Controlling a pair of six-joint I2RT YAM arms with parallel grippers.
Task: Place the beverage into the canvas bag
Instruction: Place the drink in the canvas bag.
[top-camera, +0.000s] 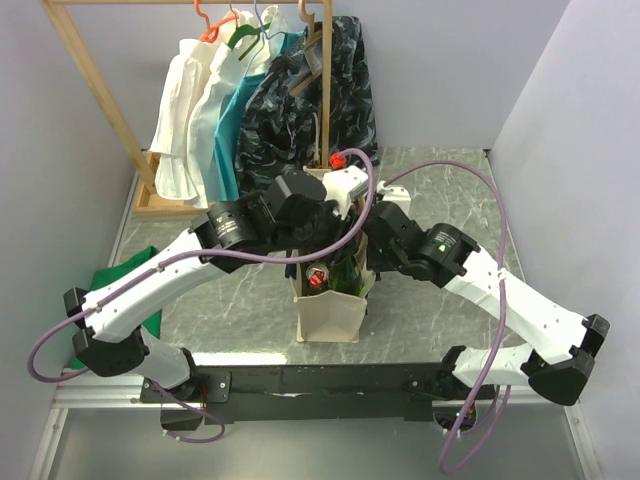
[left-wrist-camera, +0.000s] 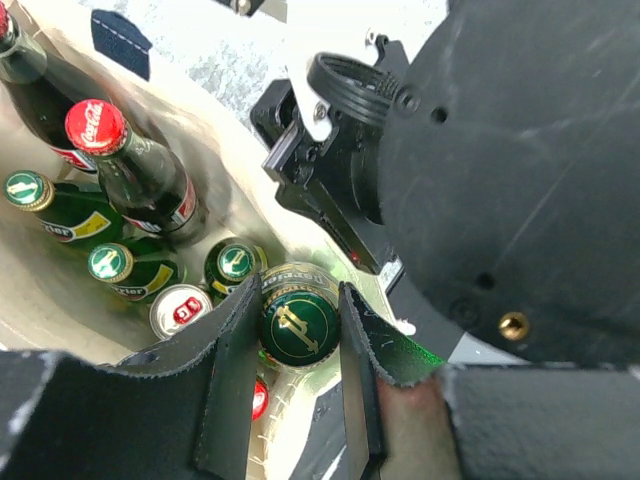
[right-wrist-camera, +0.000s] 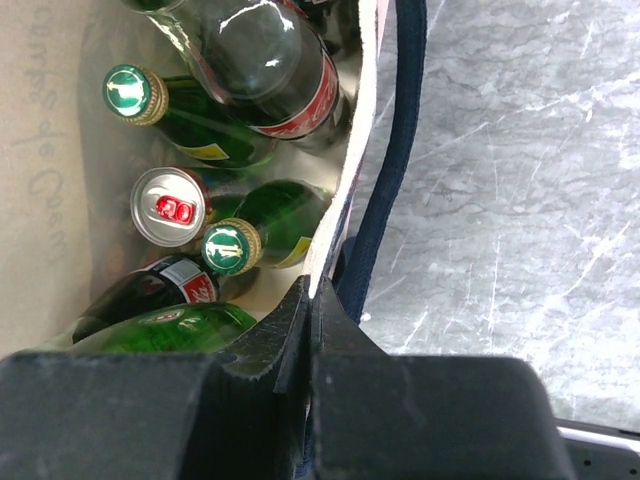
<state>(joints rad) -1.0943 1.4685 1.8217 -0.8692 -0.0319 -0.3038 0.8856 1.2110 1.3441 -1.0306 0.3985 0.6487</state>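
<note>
Bottle: green glass, dark cap with a gold mark. My left jaws are clamped on the neck just under the cap. It hangs in the mouth of the bag, near the wall on the right arm's side. I cannot tell whether its base rests on anything below.

The bag stands upright on the counter, between the two arms. My right jaws are closed on its rim, with cream cloth and navy trim pinched flat between them. I judge this keeps the mouth open.

Inside it is crowded: a Coke bottle, several green bottles with caps up, and a can. Hardly any free floor shows.

Risks, as I judge them:
- If I release high, the bottle drops onto caps or the can, glass on glass. It may crack or end up leaning.
- If I push down with no gap beneath, the bottle wedges against its neighbours and bulges the wall.
- If the right jaws let go or drag the rim, the mouth folds inward, or the tall bag tips.
- The wrists sit very close over the opening, so a careless retreat could knock one arm into the other.
</note>
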